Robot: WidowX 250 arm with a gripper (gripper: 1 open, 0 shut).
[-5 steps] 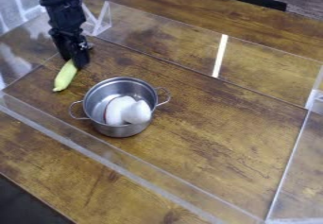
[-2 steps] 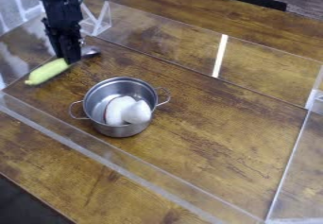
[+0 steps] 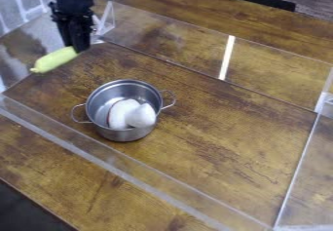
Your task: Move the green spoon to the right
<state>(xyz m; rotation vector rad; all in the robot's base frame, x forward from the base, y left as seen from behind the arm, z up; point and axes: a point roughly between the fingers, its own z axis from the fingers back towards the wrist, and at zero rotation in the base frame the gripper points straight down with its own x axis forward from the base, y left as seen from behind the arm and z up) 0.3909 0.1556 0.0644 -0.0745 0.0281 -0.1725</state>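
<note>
The green spoon (image 3: pixel 55 59) shows as a thick yellow-green handle sticking out to the lower left from under my gripper (image 3: pixel 78 48). Its silver bowl end is hidden by the fingers. My gripper comes straight down from the black arm at the upper left and is shut on the spoon's bowl end. The spoon hangs a little above the wooden table, to the upper left of the steel pot (image 3: pixel 124 108).
The steel pot holds a white object (image 3: pixel 130 114) and stands left of centre. A clear plastic wall (image 3: pixel 156 181) rings the work area, with a raised panel at the right (image 3: pixel 313 147). The wooden table (image 3: pixel 221 98) stretches to the right of the pot.
My gripper shut on the spoon's end and rose, shifting slightly right. The spoon swung from pointing down to lying nearly level and lifted off the table.
</note>
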